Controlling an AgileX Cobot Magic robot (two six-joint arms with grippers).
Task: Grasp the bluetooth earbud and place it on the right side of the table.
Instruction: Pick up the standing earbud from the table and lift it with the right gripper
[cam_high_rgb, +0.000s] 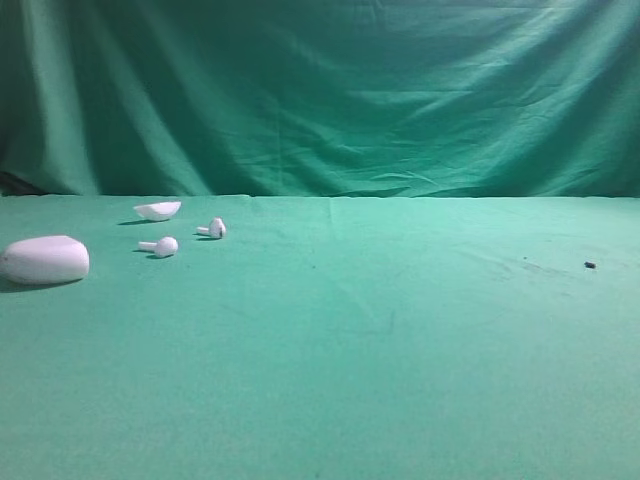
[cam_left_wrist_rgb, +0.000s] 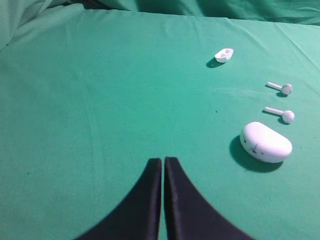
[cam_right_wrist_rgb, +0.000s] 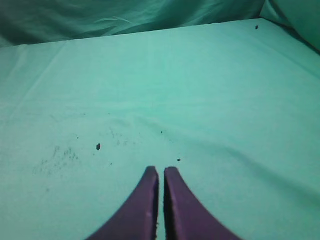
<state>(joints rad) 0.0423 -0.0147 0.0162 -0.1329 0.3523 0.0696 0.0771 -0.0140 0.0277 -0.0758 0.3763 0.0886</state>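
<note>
Exterior high view shows the wide green-cloth-covered table with all the white pieces gathered at its left: a large white oval pebble-like case nearest the edge, a shallow white bowl-shaped lid farther back, and two tiny glossy white earbuds with bulb heads and short stems, one bluetooth earbud lying just right of the case and its twin earbud a little beyond it. Each lies on its side, apart from the others, so either can probably be pinched without nudging a neighbour. The right half of the cloth carries only a small dark speck, which leaves room for the drop-off. Neither arm shows in this view. In the left wrist view the left gripper has its black fingers pressed together, clenched on nothing, hovering over bare cloth with the case and both earbuds off to its right; since the pieces sit on its side, it looks the likelier arm to fetch one, and it would need to spread its fingers first. In the right wrist view the right gripper is likewise clenched and empty above speckled cloth, well away from the earbuds. The task appears not yet begun.
</note>
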